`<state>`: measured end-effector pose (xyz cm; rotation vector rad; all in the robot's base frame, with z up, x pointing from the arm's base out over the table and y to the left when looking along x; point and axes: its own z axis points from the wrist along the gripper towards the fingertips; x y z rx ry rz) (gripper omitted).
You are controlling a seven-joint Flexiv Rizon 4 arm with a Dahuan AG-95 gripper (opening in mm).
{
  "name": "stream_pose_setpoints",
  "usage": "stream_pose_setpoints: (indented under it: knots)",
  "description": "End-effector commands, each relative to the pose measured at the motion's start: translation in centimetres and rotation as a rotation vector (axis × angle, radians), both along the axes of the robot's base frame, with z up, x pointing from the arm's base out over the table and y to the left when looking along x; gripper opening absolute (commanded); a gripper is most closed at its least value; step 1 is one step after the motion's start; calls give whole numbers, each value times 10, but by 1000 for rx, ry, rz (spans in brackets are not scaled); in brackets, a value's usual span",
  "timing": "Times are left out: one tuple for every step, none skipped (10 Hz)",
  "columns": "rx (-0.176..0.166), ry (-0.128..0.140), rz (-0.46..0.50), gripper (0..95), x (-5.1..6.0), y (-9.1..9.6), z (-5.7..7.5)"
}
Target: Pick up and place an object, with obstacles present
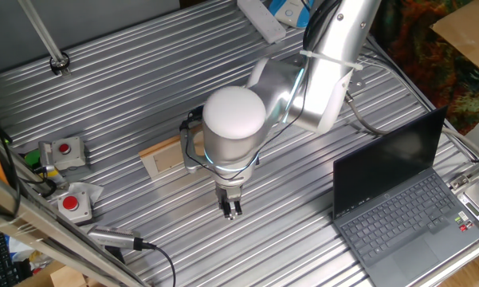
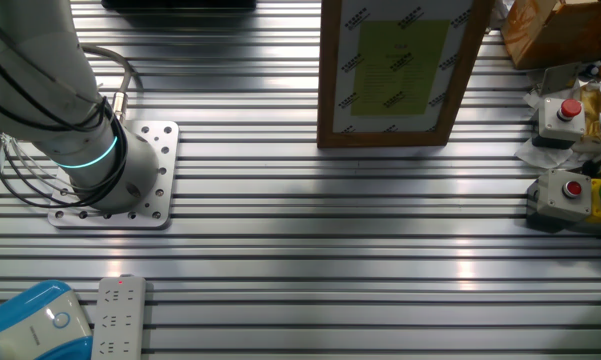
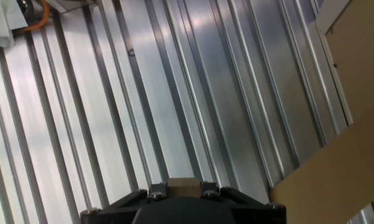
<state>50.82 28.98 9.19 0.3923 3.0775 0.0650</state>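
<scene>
Item: small light-tan wooden block [image 3: 183, 184], roughly cube-shaped. It is seen only in the hand view, as a pale sliver lodged between the two black fingers [image 3: 150, 191] of the gripper [image 1: 233, 209]. It is judged to be clamped there, the fingers drawn in close on it.

Progress: the pick-up is judged done, since the block is carried and not lying on the ribbed metal table [image 1: 303, 207]. The placing is left to do; no drop spot is shown.

Tool: in the one fixed view the gripper hangs point-down over bare table, not touching it.

Obstacle: flat rectangular light-wood picture frame [image 2: 390, 70] with pale backing, just beside the gripper in the one fixed view and mostly hidden by the arm.

Other: dark grey laptop [image 1: 398, 203], open, well apart.
</scene>
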Motion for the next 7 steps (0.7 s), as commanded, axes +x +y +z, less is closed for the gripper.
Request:
stream_pose_setpoints:
  knots:
    - [18,1,16,570,0,0,1]
    - [21,1,22,570,0,0,1]
    - [28,1,22,570,0,0,1]
    - [26,2,22,570,0,0,1]
    - [26,2,17,570,0,0,1]
    - [24,3,7,570,0,0,1]
    - [21,4,-4,380,-1,1,1]
